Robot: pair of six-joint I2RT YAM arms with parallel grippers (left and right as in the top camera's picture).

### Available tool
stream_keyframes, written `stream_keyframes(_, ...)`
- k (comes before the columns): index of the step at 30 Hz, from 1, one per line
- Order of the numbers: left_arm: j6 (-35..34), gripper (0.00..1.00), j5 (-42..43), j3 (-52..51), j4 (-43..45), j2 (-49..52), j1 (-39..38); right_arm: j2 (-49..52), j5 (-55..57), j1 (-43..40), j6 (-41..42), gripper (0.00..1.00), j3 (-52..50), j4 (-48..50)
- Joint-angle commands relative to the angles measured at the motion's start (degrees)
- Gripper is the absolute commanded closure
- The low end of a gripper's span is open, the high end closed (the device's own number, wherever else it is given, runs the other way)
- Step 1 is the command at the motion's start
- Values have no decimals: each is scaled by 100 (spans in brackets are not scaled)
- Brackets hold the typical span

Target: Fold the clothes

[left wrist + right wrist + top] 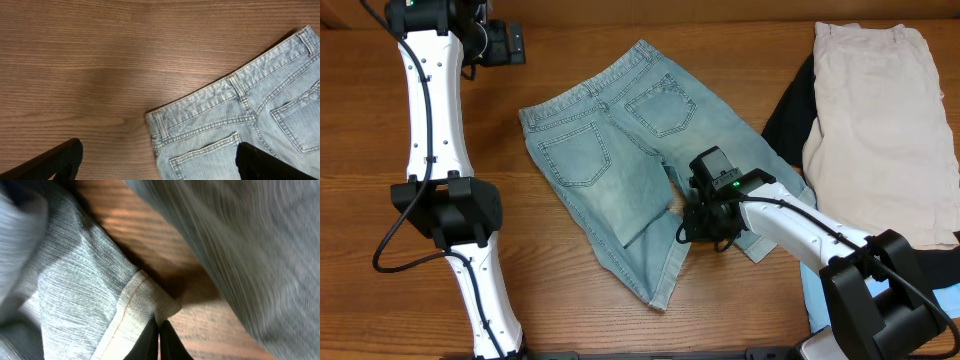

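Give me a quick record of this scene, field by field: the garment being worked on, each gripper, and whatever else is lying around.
garment in work: denim shorts, spread out with the back pockets up
right gripper: shut, pinching a leg hem of the denim shorts
left gripper: open, holding nothing, above the waistband corner
stack at far side: beige shorts lying on a black garment
near right edge: sky-blue garment, mostly hidden by the arm
surface: wooden table
fold state: not yet folded
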Motion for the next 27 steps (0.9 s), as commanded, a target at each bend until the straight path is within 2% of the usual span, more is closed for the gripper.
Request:
stream_keyframes(1,133,0,-57,-42,22,-22,-7,-234,-28,-20,323,96,7,-175)
stream_keyframes(7,291,0,-57,-42,44,-22,-7,-1145,271,-179,1729,96,11,-1665)
stream_keyframes(12,348,0,-52,-133,157,-22,-13,-1394,367,-164,2277,96,-31,-2848)
stream_keyframes(21,439,0,-35,-474,374,-20,-46,-1434,225,-160,2793,96,-824,-3119)
stream_keyframes(22,468,0,-26,-533,420,-20,-59,-1456,219,-162,2789,93,-855,-3075)
stream_keyframes(25,933,1,286,-721,555,-20,-166,-1615,136,-162,2586,72,-822,-2830)
stream_keyframes(27,1266,2,562,-817,627,-20,-284,-1814,74,-219,2382,40,-673,-2675)
